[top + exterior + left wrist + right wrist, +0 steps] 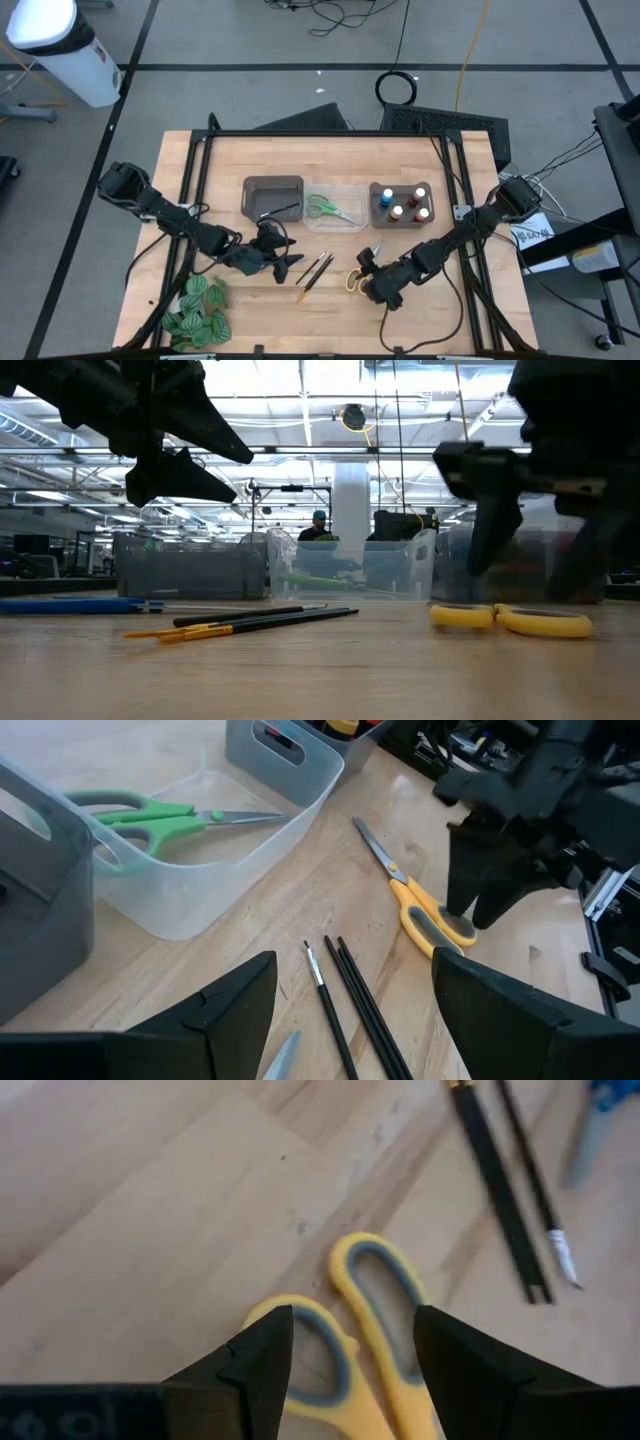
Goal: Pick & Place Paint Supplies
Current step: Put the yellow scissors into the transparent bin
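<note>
Yellow scissors between open right gripper, unlabelled.

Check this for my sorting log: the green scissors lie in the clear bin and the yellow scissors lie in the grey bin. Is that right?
Not quite. The green scissors do lie in the clear bin, but the yellow scissors lie on the bare table, under the open right gripper. The high view shows it.

Pale wooden counter with visible grain. Yellow scissors with shiny metal blades and plastic handles. Clear plastic bin; matt grey plastic bin. Matt dark paintbrushes.
</note>
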Tool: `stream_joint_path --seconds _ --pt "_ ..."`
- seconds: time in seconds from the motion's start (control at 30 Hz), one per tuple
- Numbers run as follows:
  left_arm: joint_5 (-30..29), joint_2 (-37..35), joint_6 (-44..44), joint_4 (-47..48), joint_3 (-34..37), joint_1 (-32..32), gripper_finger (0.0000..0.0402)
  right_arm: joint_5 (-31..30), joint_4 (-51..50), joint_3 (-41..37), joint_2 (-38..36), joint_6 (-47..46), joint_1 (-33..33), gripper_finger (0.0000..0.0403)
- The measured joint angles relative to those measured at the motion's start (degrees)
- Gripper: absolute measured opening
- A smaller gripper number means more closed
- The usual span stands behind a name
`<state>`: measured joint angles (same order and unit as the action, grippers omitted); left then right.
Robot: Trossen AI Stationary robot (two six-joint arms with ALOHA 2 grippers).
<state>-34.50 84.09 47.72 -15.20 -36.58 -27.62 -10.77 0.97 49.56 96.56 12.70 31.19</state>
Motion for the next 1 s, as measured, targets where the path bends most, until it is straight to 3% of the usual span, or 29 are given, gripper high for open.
stream_joint_path --seconds 0.4,0.6,0.73,1.0 --pt "0.0 0.0 -0.1 0.0 0.0 0.3 0.0278 8.0 1.2 0.3 4.9 0.9 -6.0 0.0193" --pt "0.0 0.0 -1.0 0.0 0.0 0.3 0.0278 13.4 1.2 0.3 6.3 -1.4 -8.6 0.013" --pt "0.0 0.0 -1.1 0.0 0.0 0.3 0.0278 13.7 0.5 0.3 6.3 -3.8 -9.7 0.0065" --pt "0.1 0.0 -1.1 0.0 0.0 0.3 0.0278 9.0 -0.6 0.2 6.4 -11.7 -10.5 0.0065"
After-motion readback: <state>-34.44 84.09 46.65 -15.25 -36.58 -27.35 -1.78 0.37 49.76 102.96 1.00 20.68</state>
